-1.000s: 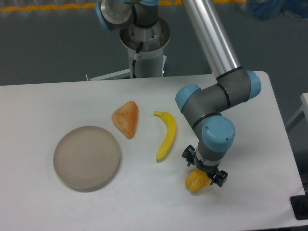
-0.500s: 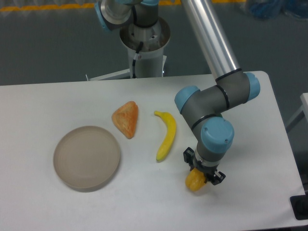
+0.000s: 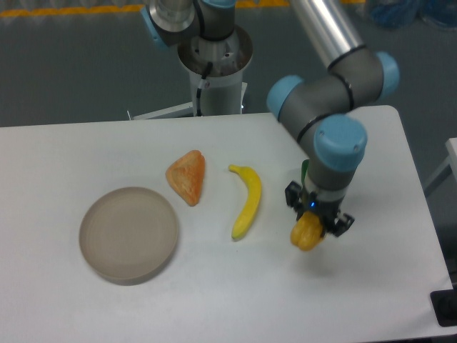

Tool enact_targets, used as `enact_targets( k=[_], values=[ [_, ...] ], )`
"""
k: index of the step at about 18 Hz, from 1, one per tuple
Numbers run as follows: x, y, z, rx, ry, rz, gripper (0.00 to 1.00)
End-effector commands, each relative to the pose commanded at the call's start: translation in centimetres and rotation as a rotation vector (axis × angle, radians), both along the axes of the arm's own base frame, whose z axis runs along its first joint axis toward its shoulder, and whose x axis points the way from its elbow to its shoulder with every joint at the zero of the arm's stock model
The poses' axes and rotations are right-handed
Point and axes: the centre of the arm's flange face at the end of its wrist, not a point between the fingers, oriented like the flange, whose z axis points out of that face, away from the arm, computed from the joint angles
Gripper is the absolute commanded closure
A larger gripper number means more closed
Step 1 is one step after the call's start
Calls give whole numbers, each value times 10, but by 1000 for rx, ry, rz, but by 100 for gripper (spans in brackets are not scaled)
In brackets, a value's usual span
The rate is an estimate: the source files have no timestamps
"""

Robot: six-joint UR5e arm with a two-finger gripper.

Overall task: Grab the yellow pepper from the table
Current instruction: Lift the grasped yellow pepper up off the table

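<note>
Spanning the whole scene, one white table [image 3: 86,150] carries everything else so the arm can reach it from above. One round grey plate [image 3: 128,234] lies at the left, one banana [image 3: 247,200] in the middle, one orange wedge [image 3: 188,176] between them, all apart from the work. One gripper [image 3: 318,218] has its fingers closed on the one pepper [image 3: 307,232], which hangs beneath them right of the banana, apparently clear of the tabletop.

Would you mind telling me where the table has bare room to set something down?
Bare table lies left of the orange wedge and along the front edge past the round plate. It's crowded around the banana, the gripper and yellow pepper.
</note>
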Motion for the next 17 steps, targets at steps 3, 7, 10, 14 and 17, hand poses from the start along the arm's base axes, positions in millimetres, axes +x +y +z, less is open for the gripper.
enact_targets(
  k=[3,7,10,14,17],
  values=[
    [-4,-6,10,5,15,-53,86],
    [-7,3,-1,-9,20,-65,87],
    [-8,12,-1,-2,24,-77,86],
    [-6,16,1,0,29,-122,86],
    [-7,16,1,2,29,-122,86]
  ],
)
